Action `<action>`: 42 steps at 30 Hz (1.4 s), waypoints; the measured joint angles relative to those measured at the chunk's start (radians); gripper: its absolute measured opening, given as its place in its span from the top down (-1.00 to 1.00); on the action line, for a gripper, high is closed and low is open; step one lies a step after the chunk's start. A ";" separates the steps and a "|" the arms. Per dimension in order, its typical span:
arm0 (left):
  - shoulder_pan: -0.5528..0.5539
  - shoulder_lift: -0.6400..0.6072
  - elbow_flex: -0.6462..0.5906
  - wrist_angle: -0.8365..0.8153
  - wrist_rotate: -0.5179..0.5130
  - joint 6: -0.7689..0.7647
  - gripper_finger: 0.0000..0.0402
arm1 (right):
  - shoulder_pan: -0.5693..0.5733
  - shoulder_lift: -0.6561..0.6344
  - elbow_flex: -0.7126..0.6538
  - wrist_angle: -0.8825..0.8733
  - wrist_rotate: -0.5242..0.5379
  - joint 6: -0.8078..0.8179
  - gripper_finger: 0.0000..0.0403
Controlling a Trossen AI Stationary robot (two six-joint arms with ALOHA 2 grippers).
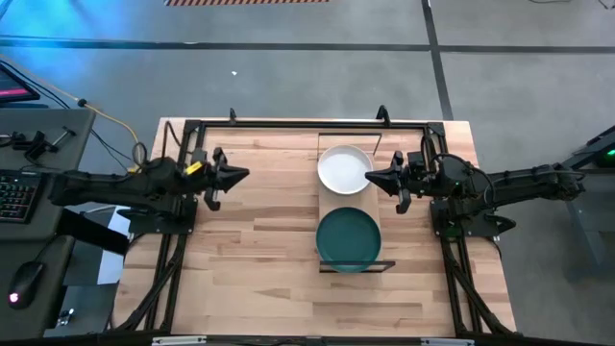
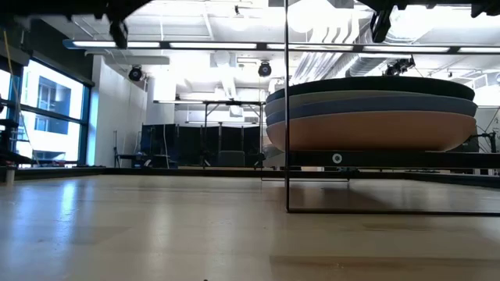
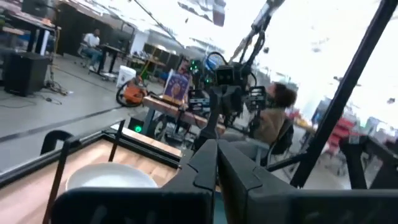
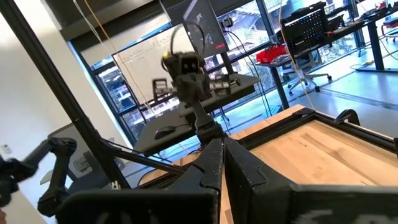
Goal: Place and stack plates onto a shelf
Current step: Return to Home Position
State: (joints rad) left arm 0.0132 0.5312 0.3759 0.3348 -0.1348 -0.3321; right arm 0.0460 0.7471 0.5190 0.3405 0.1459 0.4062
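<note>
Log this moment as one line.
shelf: white plate one end, dark teal plate tops stack at other | left end effector: shut, empty, left of shelf | right end effector: shut, empty, by white plate

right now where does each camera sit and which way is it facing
High view: above the table, straight down; both arms, left gripper and right gripper shut either side of the shelf.
Low view: tabletop height, level toward the plate stack; arm parts at top.
Left wrist view: past own shut fingers toward the white plate and right arm.
Right wrist view: past own shut fingers across the table toward left arm.
Shared: high and left wrist views show the white plate.
</note>
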 joint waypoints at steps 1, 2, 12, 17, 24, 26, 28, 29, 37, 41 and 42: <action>-0.003 -0.021 -0.037 0.030 -0.008 -0.011 0.99 | 0.000 0.000 0.000 0.000 0.000 0.004 1.00; -0.004 -0.038 -0.071 0.057 -0.010 -0.022 0.99 | 0.000 0.000 0.000 0.000 0.000 0.004 1.00; 0.000 -0.217 -0.303 0.154 -0.025 -0.071 1.00 | 0.000 0.000 0.000 -0.008 0.000 0.023 1.00; 0.000 -0.327 -0.343 0.088 -0.026 -0.036 1.00 | 0.000 0.000 0.000 -0.008 0.000 0.023 1.00; 0.001 -0.501 -0.365 -0.180 -0.032 -0.032 1.00 | 0.000 0.000 0.000 -0.009 -0.001 0.023 1.00; 0.001 -0.530 -0.364 -0.240 -0.033 -0.025 1.00 | 0.000 0.000 0.000 -0.009 -0.001 0.023 1.00; 0.001 -0.527 -0.364 -0.274 -0.025 -0.014 1.00 | 0.000 0.000 0.001 -0.011 -0.001 0.023 1.00; 0.002 -0.526 -0.364 -0.274 -0.010 -0.006 1.00 | 0.000 -0.001 0.001 -0.012 -0.001 0.033 1.00; 0.013 -0.523 -0.364 -0.322 0.180 0.045 1.00 | 0.001 -0.002 0.002 -0.047 -0.054 0.066 1.00; 0.012 -0.512 -0.364 -0.308 0.227 0.081 1.00 | 0.001 -0.014 0.002 -0.117 -0.096 0.064 1.00; 0.012 -0.511 -0.364 -0.312 0.206 0.082 1.00 | 0.001 -0.020 0.002 -0.128 -0.110 0.061 1.00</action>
State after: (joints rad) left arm 0.0253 0.0199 0.0120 0.0224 0.0714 -0.2498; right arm 0.0467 0.7276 0.5205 0.2129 0.0360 0.4669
